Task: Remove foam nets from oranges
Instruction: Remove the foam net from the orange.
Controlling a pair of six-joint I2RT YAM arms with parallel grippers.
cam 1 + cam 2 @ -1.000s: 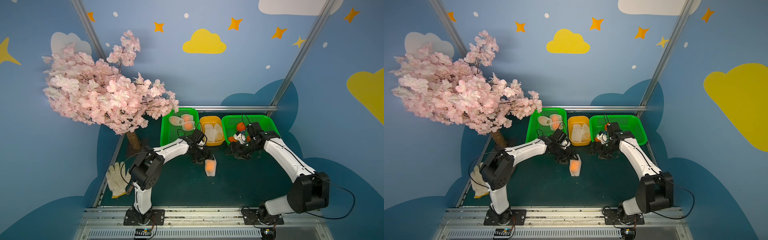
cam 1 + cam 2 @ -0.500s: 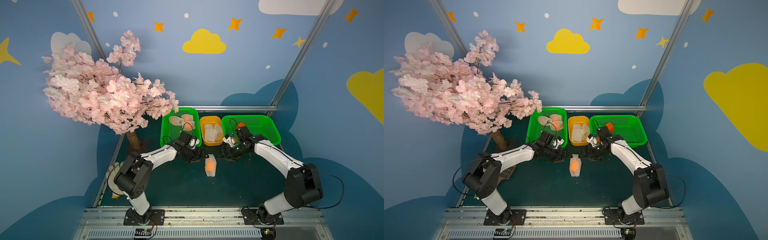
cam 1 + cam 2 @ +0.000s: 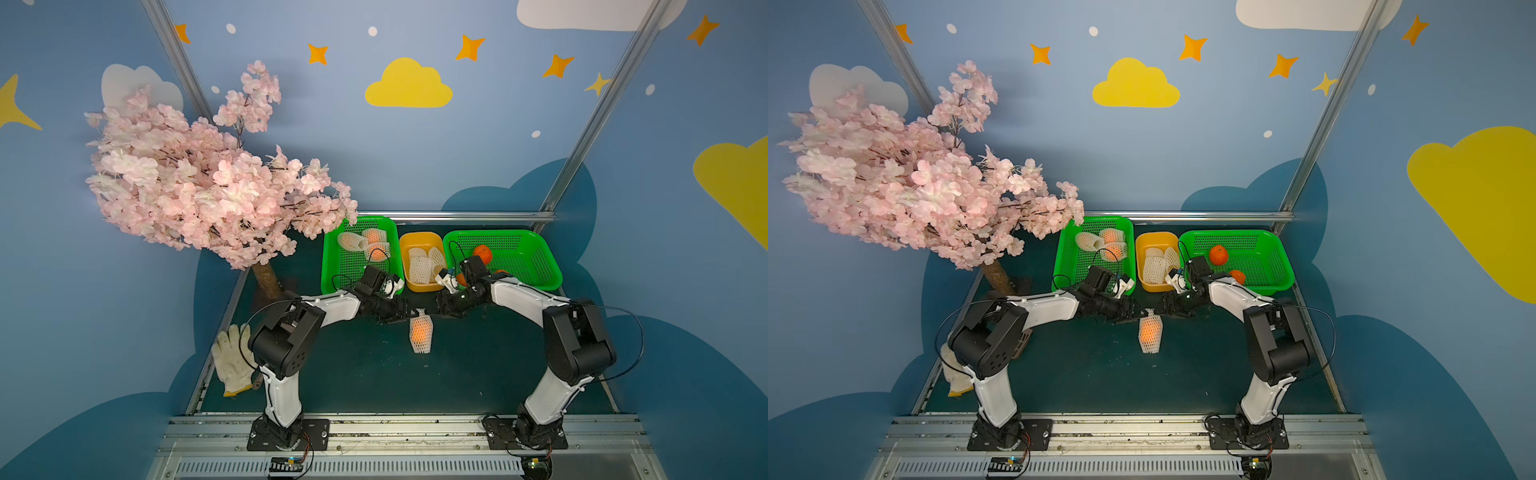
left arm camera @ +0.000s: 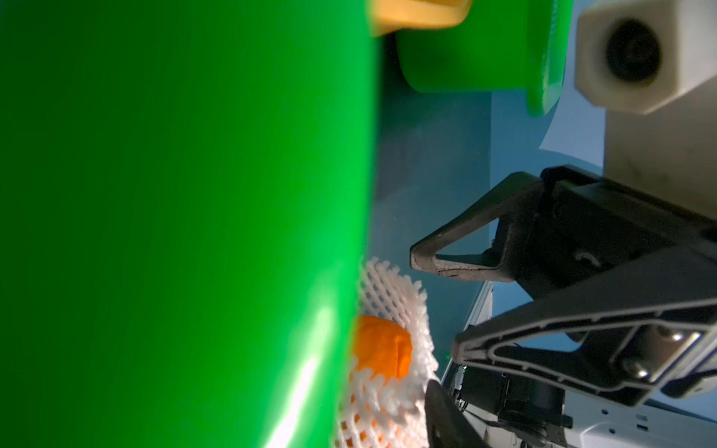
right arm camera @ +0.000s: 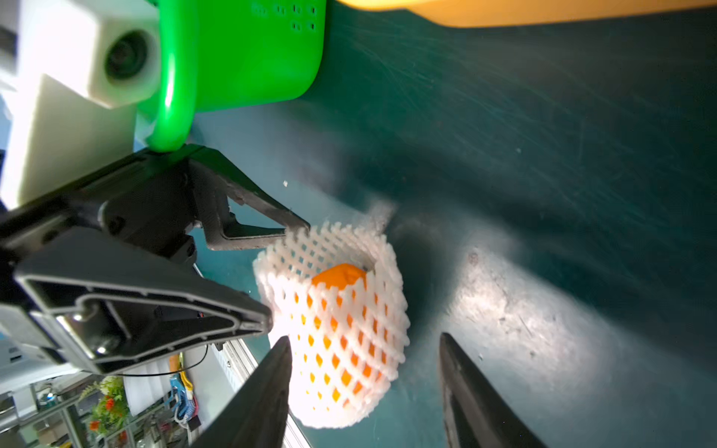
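One orange (image 3: 420, 330) (image 3: 1149, 330) in a white foam net (image 5: 349, 322) lies on the dark mat in front of the baskets. My left gripper (image 3: 409, 312) (image 5: 285, 275) stands open at the net's far end, one fingertip touching its rim. From the other side my right gripper (image 3: 437, 300) (image 5: 364, 395) also stands open, its fingers either side of the net without pinching it. In the left wrist view a green basket wall hides most of the net (image 4: 392, 294), and only one of my own fingers (image 4: 446, 419) shows.
The left green basket (image 3: 332, 266) holds netted oranges (image 3: 376, 245). A yellow tub (image 3: 419, 239) holds empty nets (image 3: 419, 268). The right green basket (image 3: 552, 270) holds bare oranges (image 3: 482, 253). A pink blossom tree (image 3: 216, 187) and a white glove (image 3: 230, 361) are at the left.
The right arm has joined the left one at the netted orange, coming from the right basket. Both grippers' jaws have narrowed. The netted orange has stayed where it was.
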